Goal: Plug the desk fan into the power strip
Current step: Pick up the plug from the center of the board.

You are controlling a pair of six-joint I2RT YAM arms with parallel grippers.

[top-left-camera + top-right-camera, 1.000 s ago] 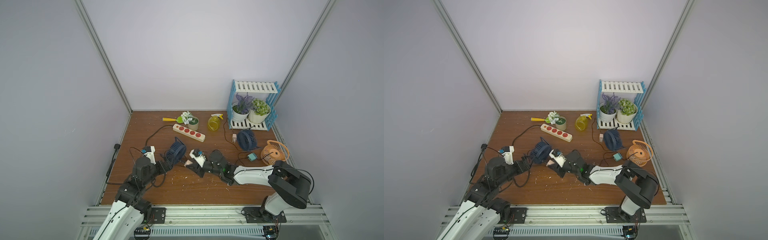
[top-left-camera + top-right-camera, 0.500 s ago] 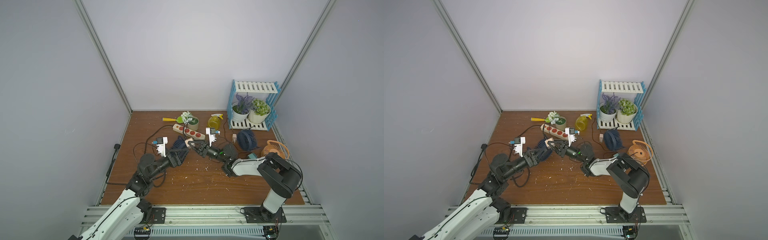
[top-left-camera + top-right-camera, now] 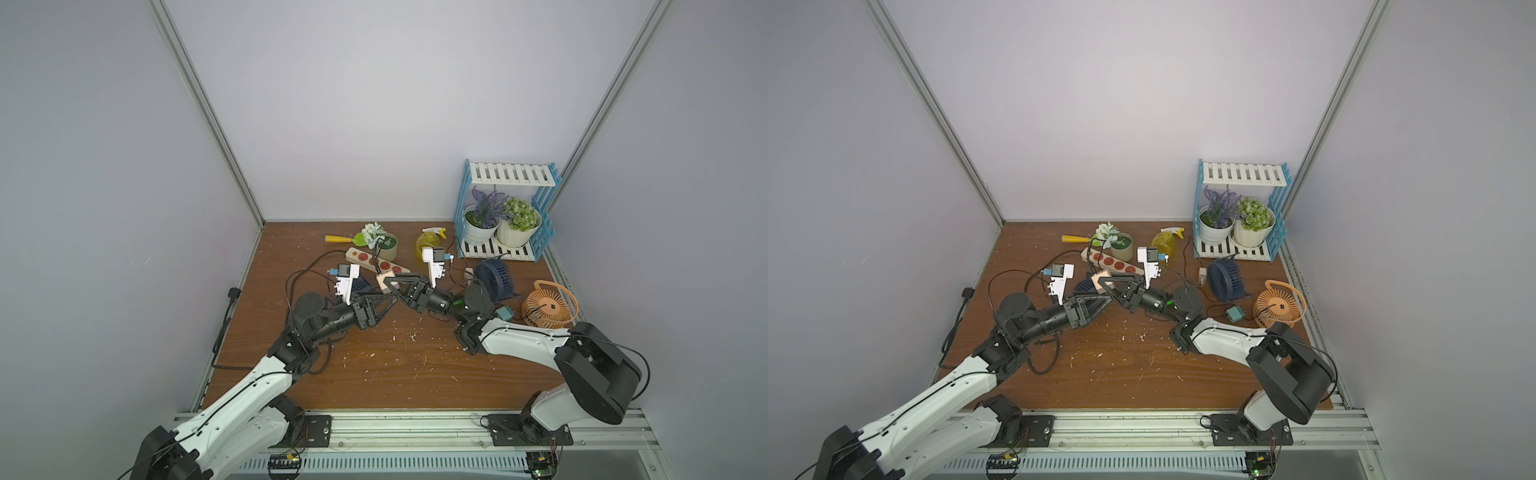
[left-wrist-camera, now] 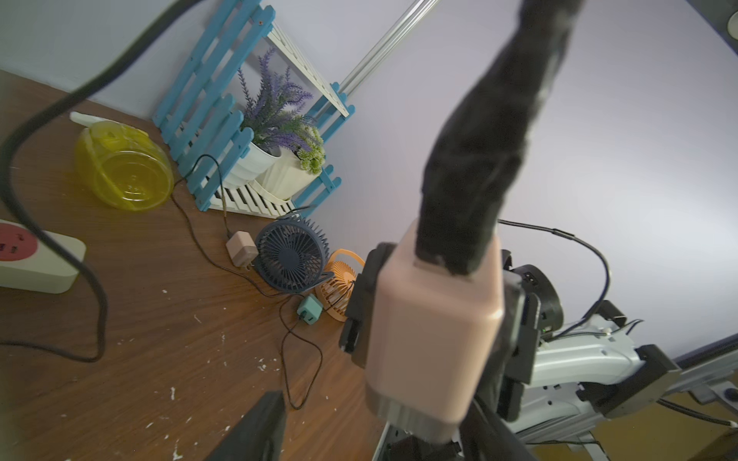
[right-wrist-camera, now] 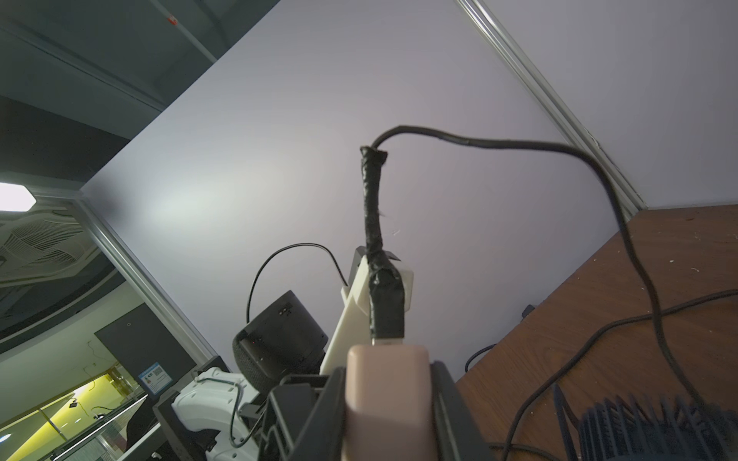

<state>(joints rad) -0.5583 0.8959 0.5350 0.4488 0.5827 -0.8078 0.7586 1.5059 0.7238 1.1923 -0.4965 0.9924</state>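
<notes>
My right gripper is shut on a pink plug block with a black taped cable, and holds it above the table. The block hangs just in front of the cream power strip with its red sockets. My left gripper faces the right one. Its jaws stand either side of the block; one finger is well clear of it. The cable runs down to a dark blue desk fan, mostly hidden behind my left wrist.
A second blue fan and an orange fan stand at the right with their own adapters and cords. A yellow spray bottle, a small flower pot and a blue-white plant shelf line the back. Black cords loop at the left.
Both arms have moved towards the back. The right gripper lifted the plug block up near the power strip. The left gripper reached in to the block and its jaws narrowed.
</notes>
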